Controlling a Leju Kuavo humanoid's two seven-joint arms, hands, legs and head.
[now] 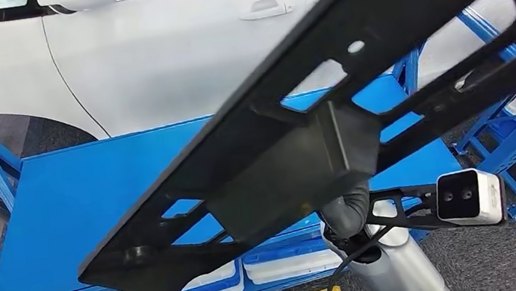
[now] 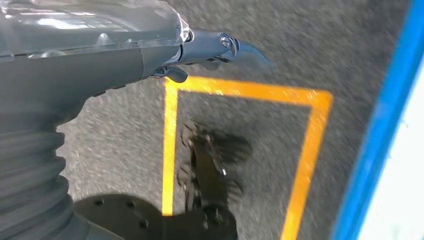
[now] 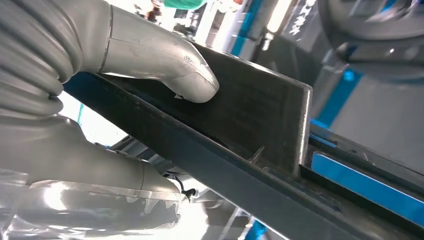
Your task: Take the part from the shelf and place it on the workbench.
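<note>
Bright, even overhead light fills the room; the white car door [image 1: 174,44] shows soft reflections; the black part [image 1: 314,138] sits so near the head camera that its edges go soft. The left wrist view is smeared with motion blur; the yellow floor lines [image 2: 240,90] look streaky. The right wrist view is washed out behind the thumb [image 3: 185,75]; its background is out of focus.

Silver right arm [image 1: 395,266], black cable; grey ribbed wrist covers; left hand [image 2: 210,50] dark-fingered; right hand [image 3: 150,55] grey thumb.
</note>
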